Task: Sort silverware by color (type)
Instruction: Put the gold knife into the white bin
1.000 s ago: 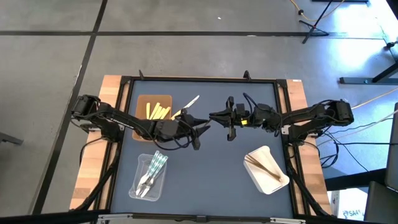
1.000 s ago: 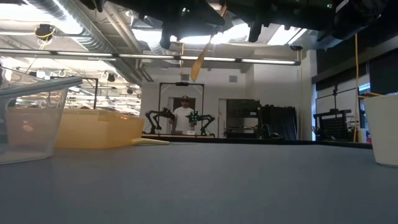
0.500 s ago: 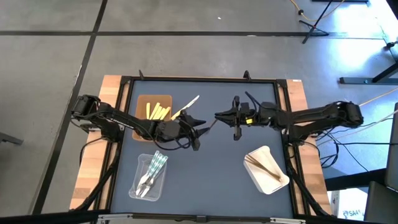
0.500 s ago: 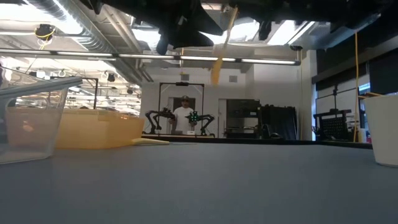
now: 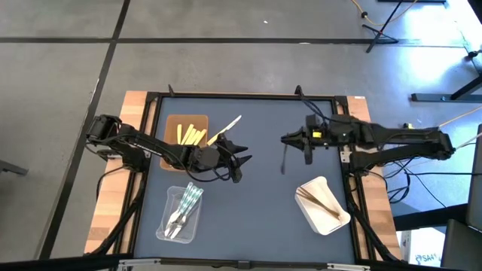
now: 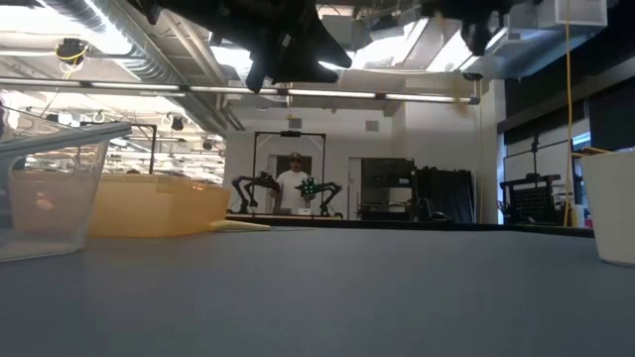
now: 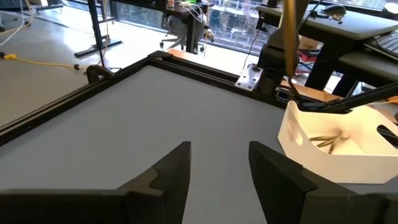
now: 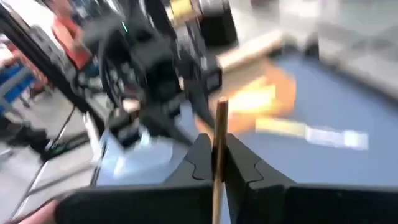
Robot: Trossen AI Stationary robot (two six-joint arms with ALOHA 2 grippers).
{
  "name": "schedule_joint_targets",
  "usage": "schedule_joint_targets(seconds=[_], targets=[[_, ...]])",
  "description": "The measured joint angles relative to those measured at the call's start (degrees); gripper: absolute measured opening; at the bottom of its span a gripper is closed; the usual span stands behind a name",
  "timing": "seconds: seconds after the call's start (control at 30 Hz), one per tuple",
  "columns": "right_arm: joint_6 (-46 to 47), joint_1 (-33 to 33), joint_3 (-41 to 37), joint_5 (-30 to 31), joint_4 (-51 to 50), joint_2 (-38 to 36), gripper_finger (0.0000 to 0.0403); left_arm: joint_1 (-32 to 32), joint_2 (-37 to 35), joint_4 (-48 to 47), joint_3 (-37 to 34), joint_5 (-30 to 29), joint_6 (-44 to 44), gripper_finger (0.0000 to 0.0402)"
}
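Left end effector (image 5: 242, 159) hovers open near table centre; right end effector (image 5: 285, 140), fingers clamped together, reaches inward.

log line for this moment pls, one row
right gripper: shut on wooden utensil, above mat near white tray | left gripper: open, empty, mid-table | loose yellow utensil beside brown tray

Matt grey table (image 5: 256, 203), smooth; clear glossy plastic tray (image 5: 167, 218), lower left; tan wooden stick (image 8: 218, 155), dull finish; white matt tray (image 7: 348, 163).
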Motion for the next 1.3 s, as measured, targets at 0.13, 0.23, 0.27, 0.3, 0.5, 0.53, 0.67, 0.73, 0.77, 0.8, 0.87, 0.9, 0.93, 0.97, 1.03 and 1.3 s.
schedule_joint_targets(seconds=[0.13,0.23,0.27,0.3,0.5,0.53,0.67,0.73,0.77,0.8,0.87,0.9,0.93,0.97,1.03,1.3], targets=[[7.4,0.0,7.47,-5.64,-16.84,0.65,0.0001,0.0,0.0,0.0,0.0,0.0,0.01,0.0157],[11.2,0.63,10.09,-10.1,-22.47,0.98,0.0001,0.0,0.0,-0.02,0.0,-0.02,0.01,0.0157],[12.21,1.38,10.12,-10.95,-22.85,0.96,0.0001,0.0,0.0,-0.06,0.0,-0.02,0.01,0.0157],[12.74,2.25,10.14,-11.35,-22.87,0.96,0.0001,0.0,0.0,-0.16,0.0,-0.02,0.01,0.0157],[15.1,10.2,10.16,-9.7,-27.2,0.98,0.0001,0.0,0.0,-1.24,0.0,-0.02,0.01,0.0157],[15.29,11.69,10.16,-8.72,-28.49,0.98,0.0001,0.0,0.0,-1.24,0.0,-0.02,0.01,0.0157],[16.99,17.93,10.16,-4.59,-33.62,1.01,0.0001,0.0,0.0,-1.2,0.0,-0.02,0.01,0.0157],[18.74,21.03,10.16,-2.15,-35.98,1.01,0.0001,0.0,0.0,-1.15,0.0,-0.02,0.03,0.0157],[19.7,22.54,10.02,-0.71,-37.16,1.15,0.0001,0.0,0.0,-1.11,0.0,-0.02,0.03,0.0157],[20.55,23.96,9.54,0.52,-37.67,1.28,0.0001,0.0,0.0,-1.11,0.0,-0.02,0.01,0.0157],[22.74,26.46,8.09,2.56,-38.6,1.41,0.0001,0.0,0.0,-1.11,0.0,-0.02,0.01,0.0157],[23.66,27.53,7.14,3.28,-38.59,1.42,0.0001,0.0,0.0,-1.11,0.0,-0.02,0.01,0.0157],[24.65,28.56,6.1,3.94,-38.11,1.4,0.0001,0.0,0.0,-1.09,0.0,-0.02,0.03,0.0157],[25.72,29.31,5.01,4.37,-37.48,1.38,0.0001,0.0,0.0,-1.11,0.0,-0.02,0.02,0.0157],[27.64,30.39,2.78,4.63,-36.85,1.4,0.0001,0.0,0.0,-1.1,0.0,-0.02,0.01,0.0157],[32.7,31.56,-3.99,4.34,-36.33,1.4,0.0001,0.0,0.0,-1.09,0.0,-0.02,-0.01,0.0157]])
